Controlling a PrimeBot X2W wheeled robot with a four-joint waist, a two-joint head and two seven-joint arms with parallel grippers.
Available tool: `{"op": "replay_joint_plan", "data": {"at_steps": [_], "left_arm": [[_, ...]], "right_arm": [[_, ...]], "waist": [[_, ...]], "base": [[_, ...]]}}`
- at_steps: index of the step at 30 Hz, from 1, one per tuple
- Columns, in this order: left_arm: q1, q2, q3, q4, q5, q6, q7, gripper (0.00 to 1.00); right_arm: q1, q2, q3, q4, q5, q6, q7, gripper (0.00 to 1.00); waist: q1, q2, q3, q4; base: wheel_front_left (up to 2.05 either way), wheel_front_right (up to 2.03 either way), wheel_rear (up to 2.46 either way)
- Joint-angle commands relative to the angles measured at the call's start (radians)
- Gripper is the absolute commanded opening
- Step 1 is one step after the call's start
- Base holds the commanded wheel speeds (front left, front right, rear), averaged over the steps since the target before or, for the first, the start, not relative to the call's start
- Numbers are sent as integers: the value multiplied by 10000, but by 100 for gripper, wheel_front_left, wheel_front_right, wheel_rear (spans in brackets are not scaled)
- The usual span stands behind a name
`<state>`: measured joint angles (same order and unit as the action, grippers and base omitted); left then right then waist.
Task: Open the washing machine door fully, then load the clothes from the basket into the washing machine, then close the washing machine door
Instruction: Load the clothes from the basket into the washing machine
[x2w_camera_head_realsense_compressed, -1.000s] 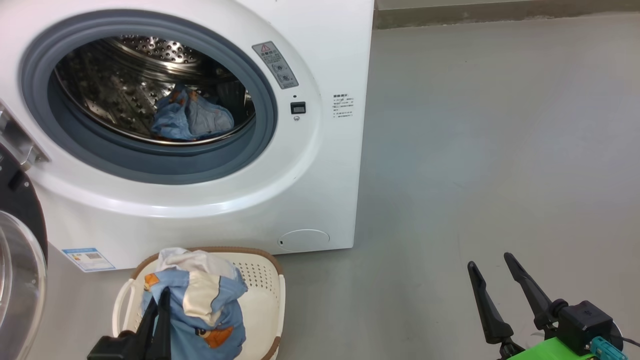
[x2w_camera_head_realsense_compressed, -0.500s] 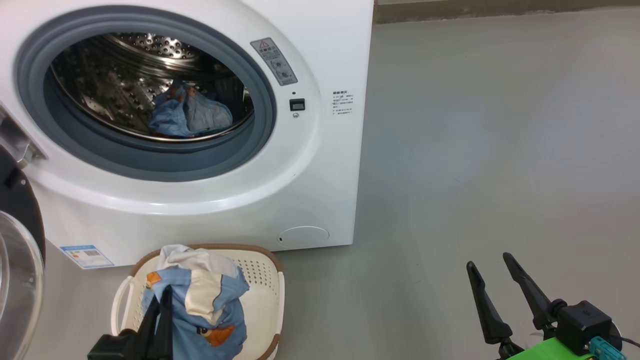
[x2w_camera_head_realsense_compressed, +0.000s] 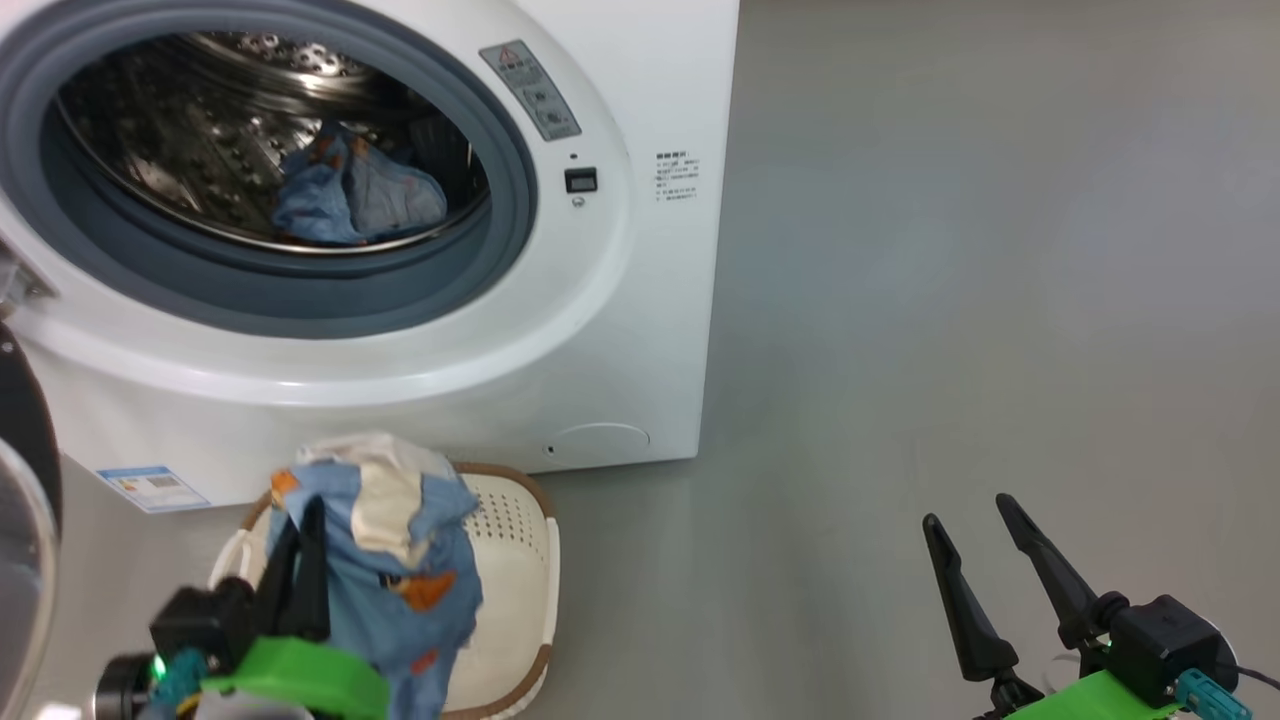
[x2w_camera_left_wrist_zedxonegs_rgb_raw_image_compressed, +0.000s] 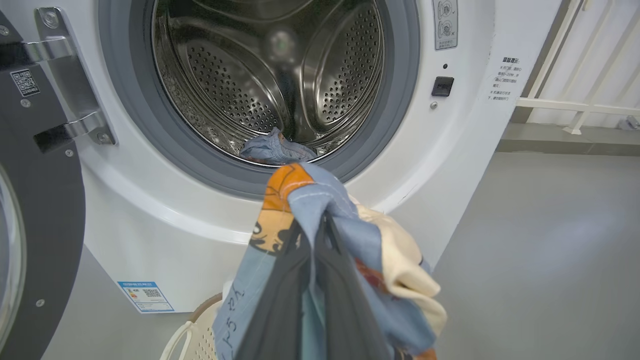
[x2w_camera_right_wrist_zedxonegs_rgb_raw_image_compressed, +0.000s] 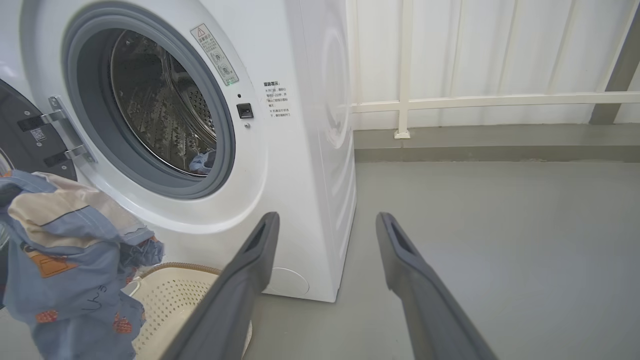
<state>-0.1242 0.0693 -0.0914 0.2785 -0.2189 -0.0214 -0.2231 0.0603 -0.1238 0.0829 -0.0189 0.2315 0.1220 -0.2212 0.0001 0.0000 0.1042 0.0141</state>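
Item: clothes (x2w_camera_head_realsense_compressed: 410, 570), judged soft, light, droopy. My left gripper (x2w_camera_head_realsense_compressed: 305, 515) clenched on bunched top fold, above basket (x2w_camera_head_realsense_compressed: 520, 520). My right gripper (x2w_camera_head_realsense_compressed: 967, 510) hung spread, empty.

Basket (x2w_camera_head_realsense_compressed: 512, 545) before washing machine (x2w_camera_head_realsense_compressed: 620, 330); clothes (x2w_camera_head_realsense_compressed: 350, 200) in drum (x2w_camera_head_realsense_compressed: 170, 150); door (x2w_camera_head_realsense_compressed: 25, 440) seemingly left.

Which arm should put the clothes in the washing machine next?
Left. The left gripper is shut on the clothes, held over the basket, just in front of the open washing machine. The right gripper is open, empty and off to the side.
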Motion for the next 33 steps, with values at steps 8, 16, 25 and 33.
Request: {"op": "replay_joint_plan", "data": {"at_steps": [8,16,25,33], "left_arm": [[-2318,289,608,984,-591,-181,287,0],[-5018,647,901,2141,-1023,-285,917,0],[-8227,1718,1139,3648,-1477,-621,2336,0],[-10307,3021,1307,4354,-1643,-715,3928,0]], "right_arm": [[-738,-241,216,-500,85,87,-59,100],[-1505,-350,259,-660,213,87,-211,100],[-2607,-439,537,-602,457,87,-376,100],[-3389,-242,843,-588,699,87,-402,100]], "waist": [[-1,0,1210,-262],[-1,0,2822,-462],[-1,0,4631,-1043],[-1,0,5821,-1820]], "base": [[0,0,0],[0,0,0],[0,0,0],[0,0,0]]}}
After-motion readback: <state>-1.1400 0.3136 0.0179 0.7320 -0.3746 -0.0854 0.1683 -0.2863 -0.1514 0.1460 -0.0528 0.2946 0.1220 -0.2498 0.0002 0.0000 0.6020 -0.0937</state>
